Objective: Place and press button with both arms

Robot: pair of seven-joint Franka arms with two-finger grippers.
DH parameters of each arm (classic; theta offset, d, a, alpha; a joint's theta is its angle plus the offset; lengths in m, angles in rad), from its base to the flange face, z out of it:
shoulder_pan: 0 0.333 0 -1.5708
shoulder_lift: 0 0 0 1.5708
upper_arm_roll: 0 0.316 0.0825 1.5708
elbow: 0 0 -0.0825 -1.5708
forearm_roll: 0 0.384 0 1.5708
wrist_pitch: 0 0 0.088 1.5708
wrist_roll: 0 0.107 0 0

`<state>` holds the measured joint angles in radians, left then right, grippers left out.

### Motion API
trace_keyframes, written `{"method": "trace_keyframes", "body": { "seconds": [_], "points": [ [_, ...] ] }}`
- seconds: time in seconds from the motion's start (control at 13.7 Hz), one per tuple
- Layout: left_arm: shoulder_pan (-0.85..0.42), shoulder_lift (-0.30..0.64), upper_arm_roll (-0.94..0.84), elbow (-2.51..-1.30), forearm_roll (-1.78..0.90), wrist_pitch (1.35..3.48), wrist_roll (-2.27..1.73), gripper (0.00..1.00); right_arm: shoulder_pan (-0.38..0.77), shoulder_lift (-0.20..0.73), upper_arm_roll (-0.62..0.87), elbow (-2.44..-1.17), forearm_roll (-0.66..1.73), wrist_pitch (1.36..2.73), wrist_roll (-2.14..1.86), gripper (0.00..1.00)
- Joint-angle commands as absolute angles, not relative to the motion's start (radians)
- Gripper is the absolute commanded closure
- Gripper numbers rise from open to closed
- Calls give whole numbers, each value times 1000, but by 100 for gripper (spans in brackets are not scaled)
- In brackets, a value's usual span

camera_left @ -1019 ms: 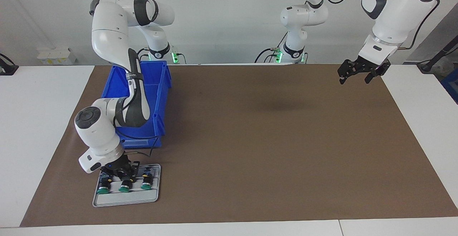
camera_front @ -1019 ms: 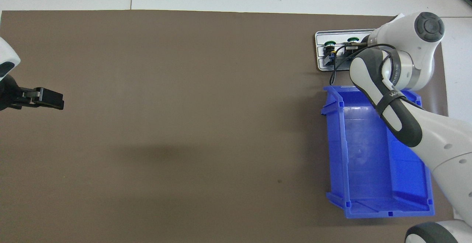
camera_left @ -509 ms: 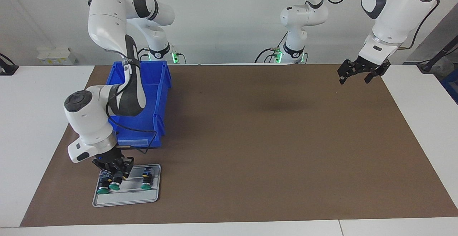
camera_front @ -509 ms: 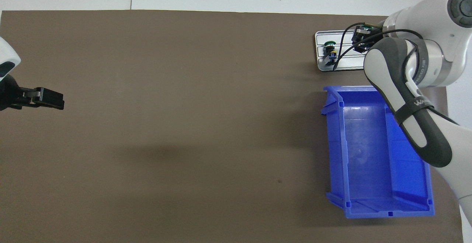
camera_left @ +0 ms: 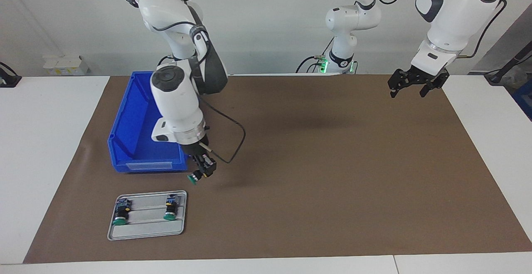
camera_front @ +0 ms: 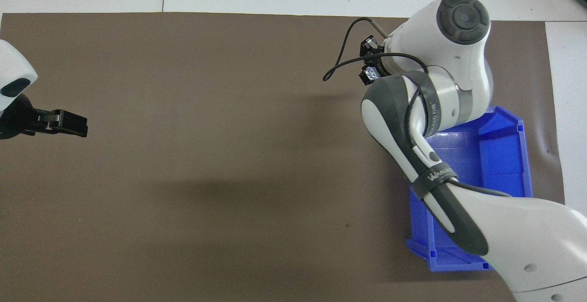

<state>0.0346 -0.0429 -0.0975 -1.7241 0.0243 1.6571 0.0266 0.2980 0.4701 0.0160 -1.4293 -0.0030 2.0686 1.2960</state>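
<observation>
My right gripper [camera_left: 202,170] is shut on a button [camera_left: 193,178] with a green cap. It hangs in the air over the brown mat, just off the corner of the blue bin [camera_left: 137,141]. Two more buttons [camera_left: 121,214] [camera_left: 169,208] stand on the grey tray [camera_left: 145,231], which lies farther from the robots than the bin. In the overhead view the right gripper [camera_front: 370,62] peeks out past the arm's wrist, and the arm hides the tray. My left gripper [camera_left: 408,90] [camera_front: 69,125] hangs open and empty over the mat at the left arm's end.
The blue bin [camera_front: 502,151] sits at the right arm's end of the table, partly under that arm. A black cable [camera_left: 232,141] loops from the right wrist. The brown mat [camera_left: 316,174] covers the table's middle, with white tabletop around it.
My right gripper has lifted the middle button off the tray and carried it up and toward the table's middle, past the bin's corner. The left gripper has barely shifted.
</observation>
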Motion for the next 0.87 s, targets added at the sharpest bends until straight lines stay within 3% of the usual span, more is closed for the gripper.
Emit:
{"method": "trace_keyframes", "body": {
  "seconds": [0.0, 0.44, 0.8],
  "points": [
    [26, -72, -94, -1756, 37, 1663, 11, 0, 385, 446, 9, -1442, -69, 2059, 1610, 100],
    [12, -72, -95, -1756, 37, 1666, 15, 0, 561, 456, 18, -1401, -123, 2014, 2109, 100],
    [-8, -72, -95, -1756, 38, 1670, 21, 0, 702, 576, 14, -1310, -138, 1985, 2431, 100]
  ]
}}
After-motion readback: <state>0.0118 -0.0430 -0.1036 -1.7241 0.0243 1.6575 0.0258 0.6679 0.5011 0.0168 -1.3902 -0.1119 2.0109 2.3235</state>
